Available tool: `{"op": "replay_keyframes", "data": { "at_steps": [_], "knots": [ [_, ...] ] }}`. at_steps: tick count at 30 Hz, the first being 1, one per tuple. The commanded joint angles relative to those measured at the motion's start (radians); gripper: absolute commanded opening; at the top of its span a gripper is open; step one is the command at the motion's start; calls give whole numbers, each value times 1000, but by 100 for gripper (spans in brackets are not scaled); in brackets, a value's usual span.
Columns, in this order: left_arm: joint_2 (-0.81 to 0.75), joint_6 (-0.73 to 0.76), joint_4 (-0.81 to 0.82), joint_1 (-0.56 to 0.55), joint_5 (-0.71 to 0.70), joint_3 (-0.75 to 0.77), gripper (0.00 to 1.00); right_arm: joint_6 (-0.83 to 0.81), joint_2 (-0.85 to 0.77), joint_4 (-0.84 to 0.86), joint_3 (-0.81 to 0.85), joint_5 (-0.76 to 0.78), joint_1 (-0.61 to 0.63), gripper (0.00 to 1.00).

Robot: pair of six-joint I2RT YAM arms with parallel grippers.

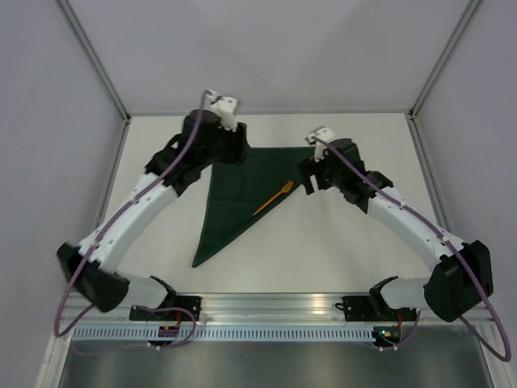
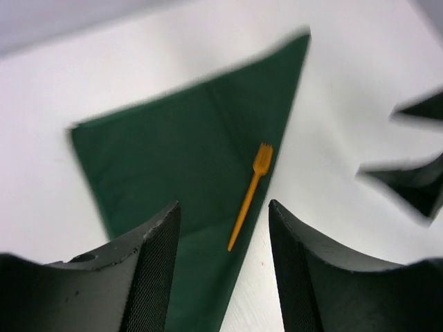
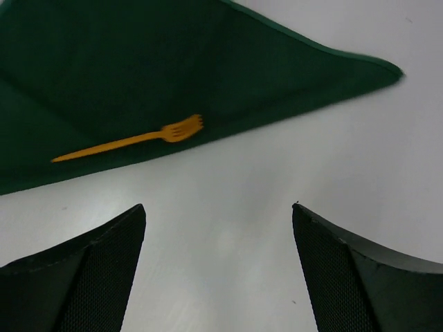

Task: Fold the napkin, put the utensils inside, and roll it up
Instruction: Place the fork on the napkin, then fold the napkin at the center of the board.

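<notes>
Green napkin [image 1: 242, 190] lay folded into a triangle, one orange fork [image 1: 273, 199] along its edge, ahead of the left tool [image 2: 223, 221] and right tool [image 3: 219, 214], both spread wide and empty; rolling not yet begun.

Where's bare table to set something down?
Biggest bare patch of table: between napkin, right arm and near rail. Narrow strip between napkin and left arm. Crowded at the napkin's far edge: left gripper and right gripper hover there.

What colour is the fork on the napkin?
The fork is orange, clearest in the right wrist view.
</notes>
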Motion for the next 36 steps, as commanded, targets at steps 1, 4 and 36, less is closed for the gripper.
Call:
{"op": "replay_keyframes", "data": {
  "at_steps": [1, 4, 36],
  "knots": [
    [-323, -183, -104, 12, -267, -53, 59, -21, 29, 10, 56, 91, 217, 90],
    [-499, -240, -158, 12, -348, -96, 62, -47, 109, 56, 56, 169, 444, 87],
    [-889, -348, -449, 12, -476, -63, 63, -362, 560, 632, 39, 146, 1078, 76]
  ]
}}
